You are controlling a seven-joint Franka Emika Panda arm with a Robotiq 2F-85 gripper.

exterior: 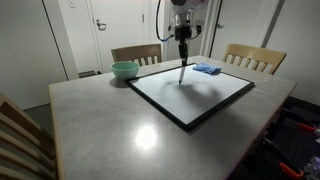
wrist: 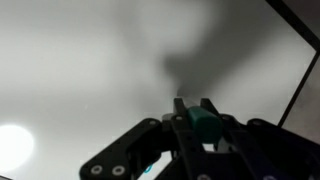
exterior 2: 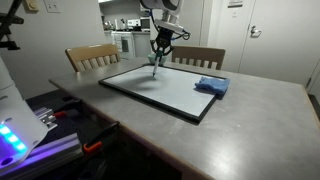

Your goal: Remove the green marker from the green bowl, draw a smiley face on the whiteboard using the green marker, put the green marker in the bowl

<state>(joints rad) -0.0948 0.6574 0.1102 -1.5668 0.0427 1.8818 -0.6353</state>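
Observation:
My gripper [exterior: 183, 45] hangs over the far part of the whiteboard [exterior: 205, 100], shut on the green marker [exterior: 182, 68], which points down with its tip at or just above the white surface. In an exterior view the same gripper [exterior 2: 159, 44] holds the marker [exterior 2: 157, 58] over the board [exterior 2: 170, 95] near its far edge. The wrist view shows the marker's green end [wrist: 204, 124] clamped between the two fingers, with the blurred white board beyond. The pale green bowl [exterior: 125, 69] sits on the table left of the board, apart from the gripper.
A blue cloth pad [exterior: 207, 69] lies at the board's far corner, seen again as the blue pad [exterior 2: 211, 85]. Wooden chairs [exterior: 136, 53] [exterior: 253, 58] stand behind the grey table [exterior: 100, 120]. Another chair back [exterior: 20, 140] rises at the near corner.

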